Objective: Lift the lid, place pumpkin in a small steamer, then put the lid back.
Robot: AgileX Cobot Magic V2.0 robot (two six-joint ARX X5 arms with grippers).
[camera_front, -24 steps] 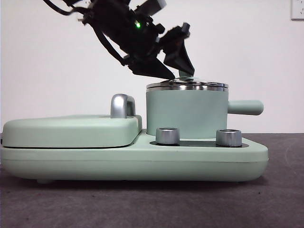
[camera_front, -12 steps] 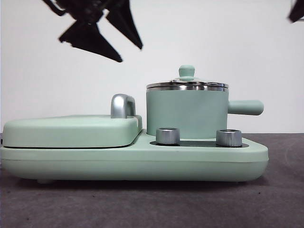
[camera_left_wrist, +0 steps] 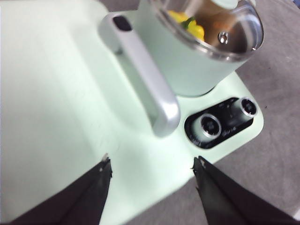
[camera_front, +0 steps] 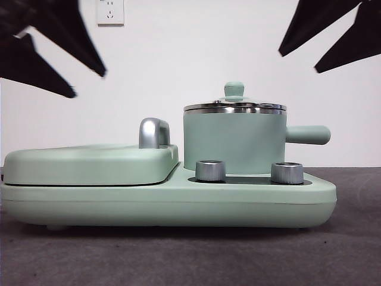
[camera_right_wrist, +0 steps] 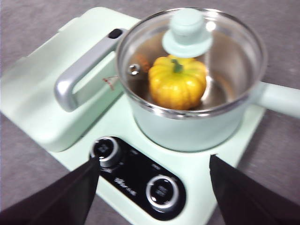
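With the lid (camera_right_wrist: 187,35) seated on the small steamer (camera_front: 233,143), the pumpkin (camera_right_wrist: 177,83) sits inside the pot under the glass.

Seen across the surface (camera_front: 178,256), the steamer stands on the base appliance (camera_front: 166,199) behind its two steel dials (camera_front: 210,170), its straight handle (camera_front: 307,134) pointing away from the flat griddle cover (camera_front: 89,164), whose steel handle (camera_front: 153,133) rises just beside the pot. Both arms hang high and clear of the steamer: the left gripper (camera_left_wrist: 152,168) is above the griddle cover, fingers (camera_left_wrist: 93,187) spread and empty; the right gripper (camera_right_wrist: 152,166) is above the dials, fingers (camera_right_wrist: 234,187) likewise spread and empty. Through the left wrist view the pumpkin shows only as a blurred yellow patch, probably its top.
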